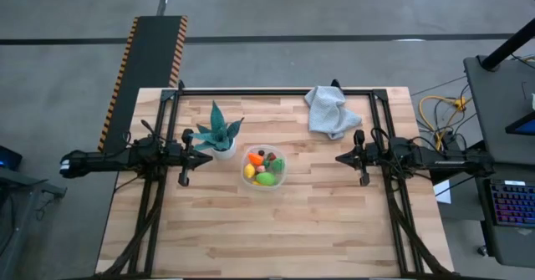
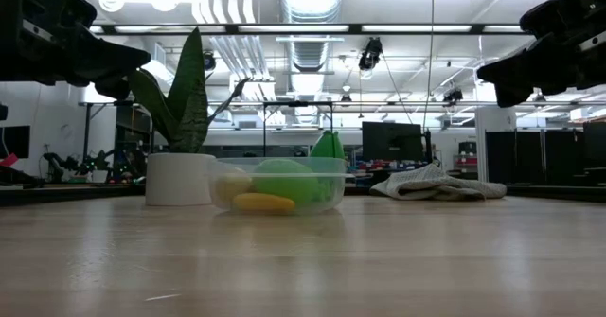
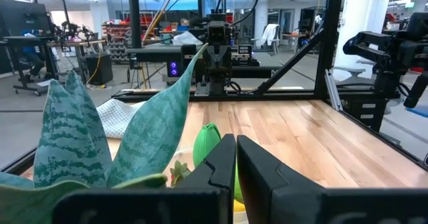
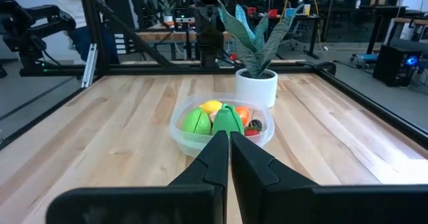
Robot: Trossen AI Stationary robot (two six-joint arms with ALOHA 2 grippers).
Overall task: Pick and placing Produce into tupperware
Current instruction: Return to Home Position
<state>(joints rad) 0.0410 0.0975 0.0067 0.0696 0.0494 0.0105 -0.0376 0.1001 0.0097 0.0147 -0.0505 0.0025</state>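
**Plastic tupperware [image 1: 283, 170] filled, both arms being held clear**

Mid-table, the tupperware is being seen with the produce [image 1: 264, 170] lying inside it, just beside the plant pot [image 1: 223, 152]. It is sitting between both grippers, nearer the left gripper [image 1: 207, 156]. Jaws of that and of the right gripper [image 1: 338, 157] are being held closed on nothing.

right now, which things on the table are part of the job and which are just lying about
Job: tupperware, mid-table; produce inside it; left pincer and right pincer, shut, empty, either side.
Lying about: potted plant beside the tupperware; grey cloth farther off.
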